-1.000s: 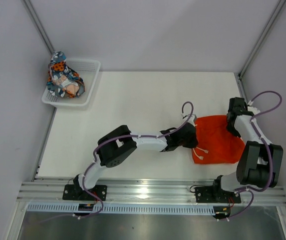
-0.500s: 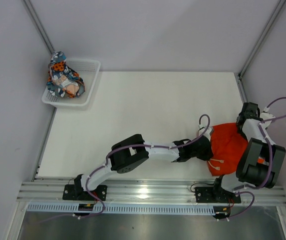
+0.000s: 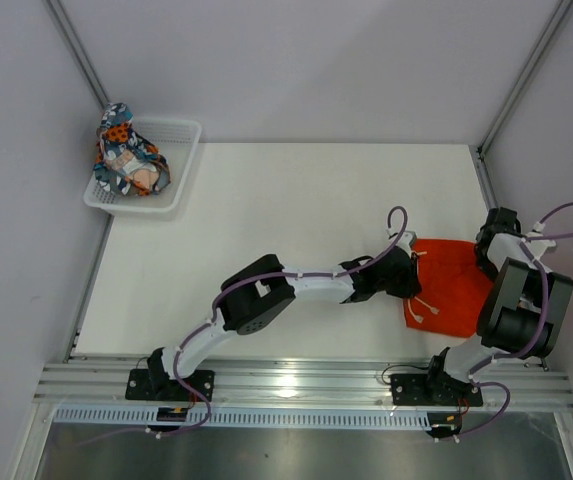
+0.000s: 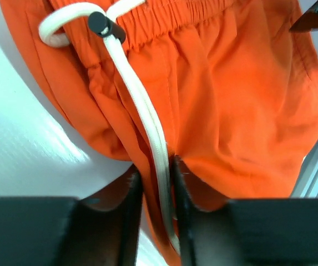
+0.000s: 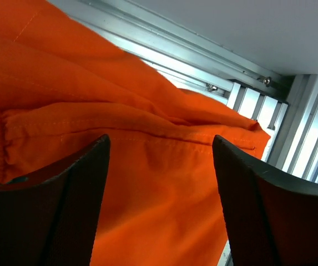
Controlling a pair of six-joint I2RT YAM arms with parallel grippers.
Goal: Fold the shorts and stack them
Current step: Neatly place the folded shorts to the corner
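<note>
The orange shorts (image 3: 456, 285) lie folded into a small flat patch on the right side of the table, white drawstring (image 3: 424, 306) at the near left corner. My left gripper (image 3: 411, 278) is at their left edge. In the left wrist view its jaws (image 4: 157, 166) stand narrowly apart, with a fold of orange fabric (image 4: 242, 100) and the drawstring (image 4: 147, 127) filling the gap. My right gripper (image 3: 488, 262) is at the shorts' right edge, and its wrist view shows it open (image 5: 161, 141) over orange cloth (image 5: 159, 194), holding nothing. The printed shorts (image 3: 126, 160) sit bunched in the basket.
The white mesh basket (image 3: 181, 150) stands at the table's far left corner. An aluminium frame rail (image 5: 203, 52) runs close beside the shorts on the right, and the enclosure wall (image 3: 546, 180) rises right behind it.
The orange shorts moved to the right, then slightly back left, still a folded patch. My right gripper has opened and let go. The left arm has moved slightly rightward overall.
</note>
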